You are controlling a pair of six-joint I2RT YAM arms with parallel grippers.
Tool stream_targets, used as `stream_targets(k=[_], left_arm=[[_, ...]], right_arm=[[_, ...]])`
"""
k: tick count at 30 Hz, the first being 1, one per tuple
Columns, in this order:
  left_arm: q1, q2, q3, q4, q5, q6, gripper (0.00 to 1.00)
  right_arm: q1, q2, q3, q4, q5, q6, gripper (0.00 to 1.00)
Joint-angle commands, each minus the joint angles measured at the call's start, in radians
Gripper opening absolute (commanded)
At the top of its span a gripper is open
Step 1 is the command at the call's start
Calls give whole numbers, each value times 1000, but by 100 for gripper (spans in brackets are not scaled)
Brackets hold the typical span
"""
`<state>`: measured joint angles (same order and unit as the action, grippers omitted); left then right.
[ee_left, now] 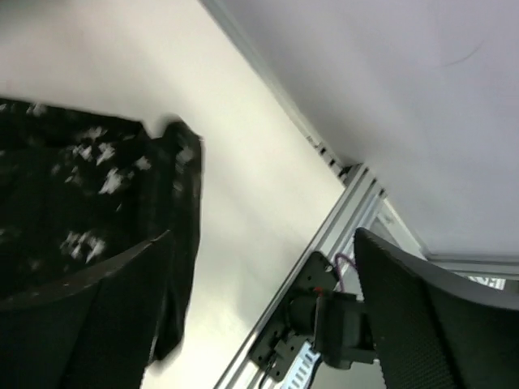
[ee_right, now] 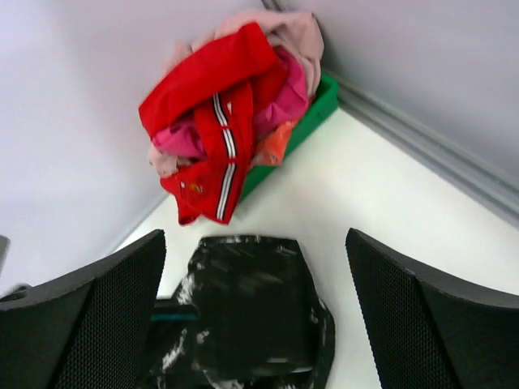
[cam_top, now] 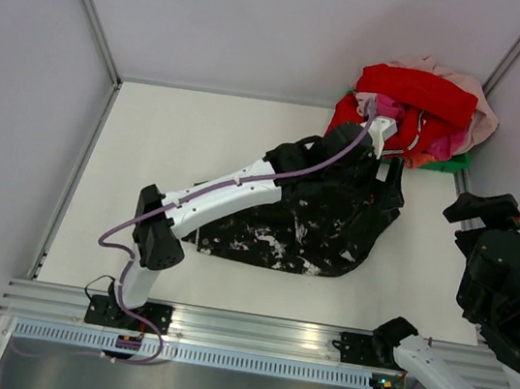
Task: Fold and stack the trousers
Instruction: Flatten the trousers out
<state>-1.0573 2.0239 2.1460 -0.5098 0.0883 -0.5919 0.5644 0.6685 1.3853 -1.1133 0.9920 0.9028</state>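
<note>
I have bare worktop (cam_top: 170,142) left of the trousers (cam_top: 313,232) and along their near side, room enough to pass. Behind the trousers to the right, a green bin (cam_top: 458,164) heaped with red and pink clothes (cam_top: 417,96) fills the corner, just beside them. My left arm (cam_top: 241,187) slants over the trousers. Right of them is a narrower bare strip, my right arm (cam_top: 500,260) at its edge.

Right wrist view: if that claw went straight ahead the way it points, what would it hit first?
Most likely my left gripper, held up over the trousers just ahead of the open right gripper; the red and pink clothes pile sits farther back. Depth is uncertain.
</note>
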Motion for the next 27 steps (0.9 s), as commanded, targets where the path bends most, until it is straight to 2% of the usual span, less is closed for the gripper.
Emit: stream_targets(k=[1,3,4,5,6,7,8,9,11,12,15,18,21,27], left_arm=[[14,-113,5,-88,-7,55,100],[23,-172,-14,-242,-99,69,100],[32,-206,-37,-286,-230,55,100],[45,-299,-79,-317,-283,15,100],[86,-359,-213,-334,-329,-14,100],[117,-425,-297,-343,-379,-55,100],[156,-494,-398,-337,-375,-151,100],[254,-631,-610,-325,-352,-198,100],[348,-758,-823,-273,-265,-323,100],[403,-854,-994,-263,-256,-354,100],[425,-980,-1217,-208,-230,-437,100],[428,-1056,-1372,-107,-203,-502,98],[462,-1091,-1504,-49,-202,-578,89],[526,-1096,-1638,60,-177,-618,88]], right_arm=[[0,80,40,82,85,-133,98],[-1,149,38,116,-5,-172,98],[0,170,25,165,-48,-209,98],[0,189,14,199,-99,-241,98],[-1,235,5,237,-228,-281,98],[-1,265,4,271,-287,-315,98],[0,293,9,280,-343,-323,98],[-1,346,14,293,-451,-337,98],[-1,390,8,311,-515,-338,98],[-1,416,1,313,-532,-331,98],[-1,411,-69,340,-552,-298,98],[-3,381,-190,400,-596,-277,98],[-1,390,-219,409,-644,-255,97],[-1,454,-203,365,-673,-294,97]])
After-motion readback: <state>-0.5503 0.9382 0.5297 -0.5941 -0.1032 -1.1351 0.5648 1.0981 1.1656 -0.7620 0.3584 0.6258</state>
